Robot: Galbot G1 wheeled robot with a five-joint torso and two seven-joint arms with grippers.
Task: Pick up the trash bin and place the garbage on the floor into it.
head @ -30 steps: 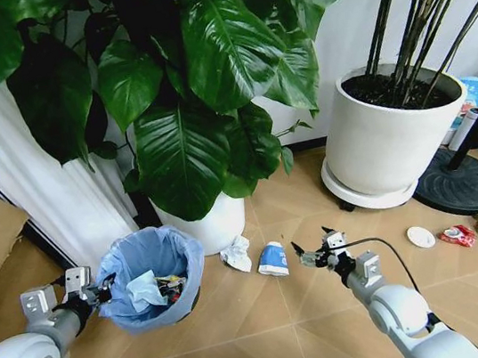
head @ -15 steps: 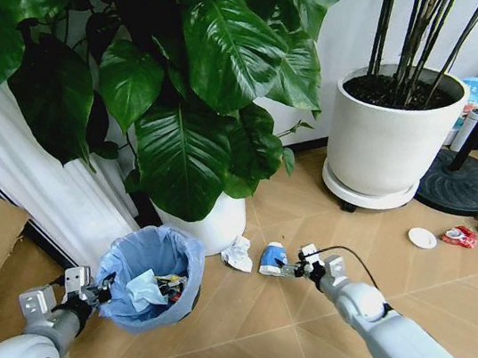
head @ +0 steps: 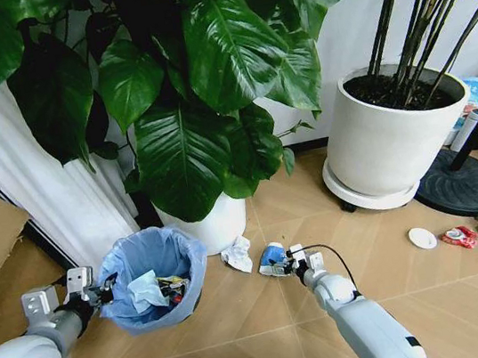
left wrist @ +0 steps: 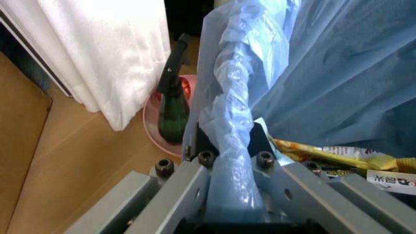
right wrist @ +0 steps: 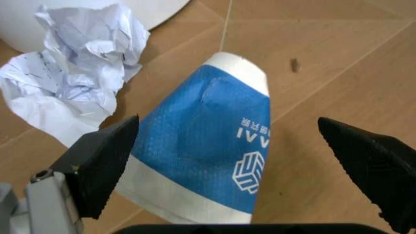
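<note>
- Holding the trash bin (head: 152,277) by its bagged rim, your left gripper (head: 94,293) stays out of this pick, clamped at lower left.
- Crumpled paper (head: 236,253) lies on the floor between bin and cup.
- Your right gripper (right wrist: 240,161), nearer, hangs spread wide over the crushed blue-white cup (head: 273,259), whose length runs between the fingertips, crosswise to their closing line.

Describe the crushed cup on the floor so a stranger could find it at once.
Start at the big leafy plant's white pot; on the wooden floor just right of it lie two pieces of litter. The crushed cup is the right-hand one, between the open right gripper's fingers. It is blue with white ends, unlike the crumpled white paper beside it.
</note>
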